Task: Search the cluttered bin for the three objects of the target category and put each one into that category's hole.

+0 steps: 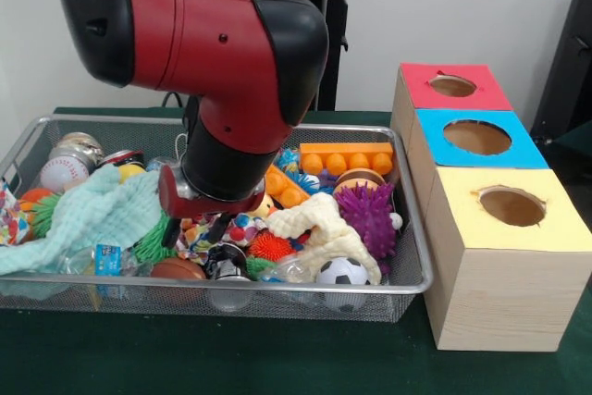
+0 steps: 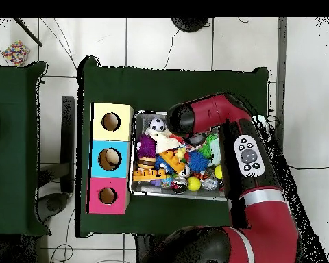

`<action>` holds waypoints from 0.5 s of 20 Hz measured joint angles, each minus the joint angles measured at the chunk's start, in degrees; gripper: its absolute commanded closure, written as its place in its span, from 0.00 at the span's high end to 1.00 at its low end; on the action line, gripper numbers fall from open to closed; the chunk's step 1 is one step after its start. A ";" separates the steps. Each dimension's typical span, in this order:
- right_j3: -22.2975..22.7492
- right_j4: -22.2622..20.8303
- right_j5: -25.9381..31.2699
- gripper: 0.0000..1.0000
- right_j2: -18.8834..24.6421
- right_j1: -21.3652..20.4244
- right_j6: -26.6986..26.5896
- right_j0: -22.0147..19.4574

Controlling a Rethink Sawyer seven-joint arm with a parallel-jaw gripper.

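The silver wire-mesh bin (image 1: 92,295) is packed with toys and also shows in the overhead view (image 2: 134,179). My gripper (image 1: 199,228) reaches down into its middle. It is open, with its fingers either side of a white cloth with bright multicoloured dots (image 1: 197,238) that lies among the clutter. A second patterned cloth (image 1: 8,215) hangs at the bin's left end. The yellow-topped wooden box (image 1: 490,270) stands nearest the camera on the right, with its round hole (image 1: 511,205) uncovered; the hole also shows in the overhead view (image 2: 111,122). There the arm (image 2: 201,115) hides the gripper.
The blue-topped box (image 1: 476,138) and the red-topped box (image 1: 451,86) stand behind the yellow one. In the bin lie a mint cloth (image 1: 97,215), a cream cloth (image 1: 319,228), a purple spiky ball (image 1: 367,215), an orange block (image 1: 344,159), a soccer ball (image 1: 343,272) and a baseball (image 1: 63,173).
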 measured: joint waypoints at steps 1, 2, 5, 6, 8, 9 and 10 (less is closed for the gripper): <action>-0.23 -0.01 0.00 1.00 -0.01 0.09 0.00 -0.03; -0.41 -0.01 0.02 1.00 0.00 0.19 0.00 -0.03; -0.67 -0.01 0.04 1.00 -0.01 0.40 0.00 -0.04; -0.69 -0.01 0.05 1.00 -0.02 0.41 0.00 -0.03; -0.70 0.00 0.01 0.00 -0.01 0.44 0.00 -0.02; -0.70 0.00 0.01 0.00 -0.01 0.45 0.00 -0.02; -0.70 0.00 0.00 0.00 0.00 0.46 0.00 -0.02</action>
